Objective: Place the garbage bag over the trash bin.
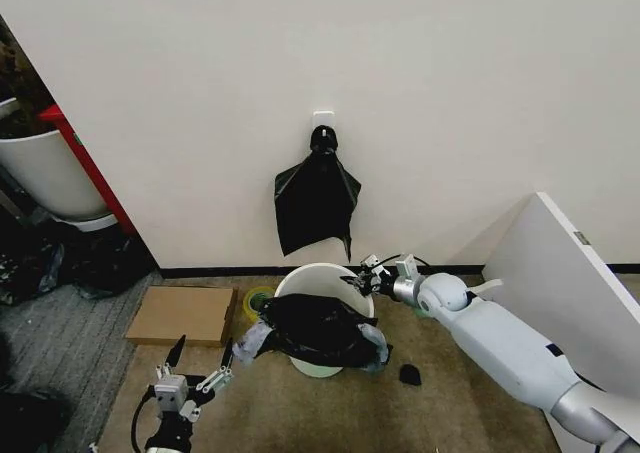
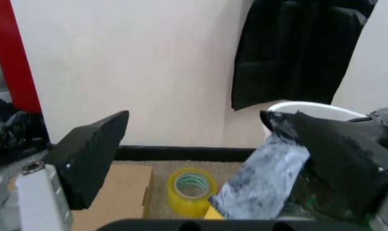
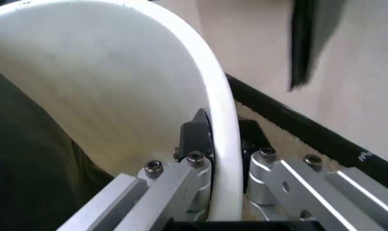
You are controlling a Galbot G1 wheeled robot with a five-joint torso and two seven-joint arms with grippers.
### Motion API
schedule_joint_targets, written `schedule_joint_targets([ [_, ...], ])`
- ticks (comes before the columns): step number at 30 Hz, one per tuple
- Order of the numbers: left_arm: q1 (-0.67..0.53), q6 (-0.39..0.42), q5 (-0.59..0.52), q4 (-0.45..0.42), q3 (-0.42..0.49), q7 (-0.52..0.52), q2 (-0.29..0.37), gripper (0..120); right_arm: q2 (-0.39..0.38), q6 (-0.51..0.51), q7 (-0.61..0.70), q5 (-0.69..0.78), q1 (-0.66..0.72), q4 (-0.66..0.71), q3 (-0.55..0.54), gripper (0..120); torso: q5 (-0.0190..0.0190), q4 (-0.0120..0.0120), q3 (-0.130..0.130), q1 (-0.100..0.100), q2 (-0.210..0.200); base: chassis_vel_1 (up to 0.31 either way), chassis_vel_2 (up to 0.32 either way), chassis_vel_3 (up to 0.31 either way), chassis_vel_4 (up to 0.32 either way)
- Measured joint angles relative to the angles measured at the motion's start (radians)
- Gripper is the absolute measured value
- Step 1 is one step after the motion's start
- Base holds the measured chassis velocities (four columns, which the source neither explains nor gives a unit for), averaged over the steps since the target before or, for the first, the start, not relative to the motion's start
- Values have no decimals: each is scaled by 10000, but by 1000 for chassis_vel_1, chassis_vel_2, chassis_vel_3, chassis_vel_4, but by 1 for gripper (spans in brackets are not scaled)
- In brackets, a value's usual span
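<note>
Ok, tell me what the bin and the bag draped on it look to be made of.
The trash bin: smooth cream-white plastic, apparently, with a thin rolled rim and a soft sheen. The garbage bag: thin glossy black plastic film, crinkled and hanging loose over the near side.

Garbage bag (image 1: 318, 328) drapes trash bin (image 1: 316, 276); right gripper (image 1: 362, 276) seemingly grips rim.

I think this is a corner of an office or a test room. I see a plain white wall (image 1: 450, 93) with a black baseboard (image 1: 220, 271), and brown carpet (image 1: 330, 413) on the floor. A flat cardboard box (image 1: 182, 315), a roll of yellow tape (image 1: 257, 301) and a leaning white board (image 1: 565, 273) lie around.
</note>
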Motion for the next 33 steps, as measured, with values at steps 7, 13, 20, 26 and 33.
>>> schedule_joint_targets([
  [7, -91, 85, -63, -32, 94, -18, -29, 100, -394, -487, 1234, 791, -976, 1136, 978, 3, 0, -1, 0, 0, 0, 0, 0, 0, 0],
  [13, -157, 116, -86, -34, 162, -32, -23, 100, -812, -944, 2504, 1301, -2384, 2478, 2188, 2, -4, -3, -1, 0, 0, 0, 0, 0, 0],
  [20, -251, 227, -88, -142, 375, -36, 40, 100, -597, -1469, 4805, 2287, -4264, 4178, 3864, 2, -3, -3, 0, 0, 1, 0, 0, 0, 0],
  [26, -255, 284, -85, -280, 432, -35, 154, 100, 257, -1487, 6843, 3042, -5338, 5595, 4748, 2, -1, 1, -1, 0, 1, 0, 0, 0, 0],
  [33, -260, 317, -83, -336, 515, -35, 288, 100, 1077, -1146, 8488, 2991, -6100, 6615, 4859, 2, -6, 0, -1, 0, 1, 0, 0, 0, 0],
])
